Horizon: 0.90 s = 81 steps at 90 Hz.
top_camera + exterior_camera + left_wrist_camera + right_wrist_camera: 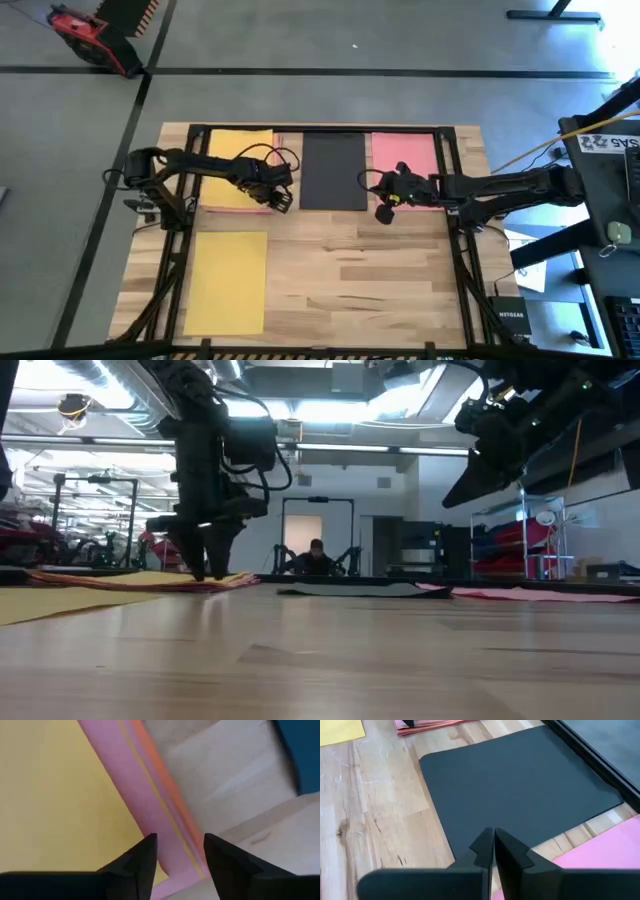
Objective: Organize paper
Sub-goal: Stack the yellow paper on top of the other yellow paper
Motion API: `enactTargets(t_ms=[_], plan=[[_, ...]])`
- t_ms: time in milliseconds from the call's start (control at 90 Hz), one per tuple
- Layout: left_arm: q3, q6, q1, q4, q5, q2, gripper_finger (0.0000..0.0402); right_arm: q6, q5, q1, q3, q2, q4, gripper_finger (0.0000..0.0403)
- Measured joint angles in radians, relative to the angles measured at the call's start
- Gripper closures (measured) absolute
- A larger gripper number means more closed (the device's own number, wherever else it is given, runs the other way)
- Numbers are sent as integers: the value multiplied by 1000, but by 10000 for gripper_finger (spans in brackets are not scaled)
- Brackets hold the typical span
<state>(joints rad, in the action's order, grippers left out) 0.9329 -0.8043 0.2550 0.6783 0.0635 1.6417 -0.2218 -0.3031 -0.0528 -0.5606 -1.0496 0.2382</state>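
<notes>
A stack of paper with a yellow sheet (238, 165) on top lies at the far left. Pink (135, 805) and orange (160, 775) edges stick out of it along its right side. A black sheet (333, 170) lies flat at the far middle, a pink sheet (403, 155) at the far right, and another yellow sheet (228, 280) at the near left. My left gripper (281, 200) is open, down at the stack's near right corner. My right gripper (368, 184) is shut and raised above the black sheet's right edge (555, 837), holding nothing. My left gripper (180, 855) points down at the stack's near right corner, its open fingers standing on either side of the protruding pink and orange edges (172, 837). In the low view its fingertips (212, 570) reach the level of the stack. Whether they touch the paper, I cannot tell.
Dark frame rails (455, 200) run along the table's left and right sides. Bare wood (360, 280) lies free at the near middle and near right. A person (315, 555) sits beyond the far edge.
</notes>
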Motion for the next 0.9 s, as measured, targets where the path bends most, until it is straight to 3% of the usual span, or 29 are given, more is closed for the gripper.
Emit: enactTargets(t_ms=[267, 900], plan=[[47, -1, -18, 100, -15, -2, 248, 0, 0, 0, 0, 0, 0, 398], [73, 20, -16, 198, 97, 7, 248, 14, -2, 0, 0, 0, -1, 398]])
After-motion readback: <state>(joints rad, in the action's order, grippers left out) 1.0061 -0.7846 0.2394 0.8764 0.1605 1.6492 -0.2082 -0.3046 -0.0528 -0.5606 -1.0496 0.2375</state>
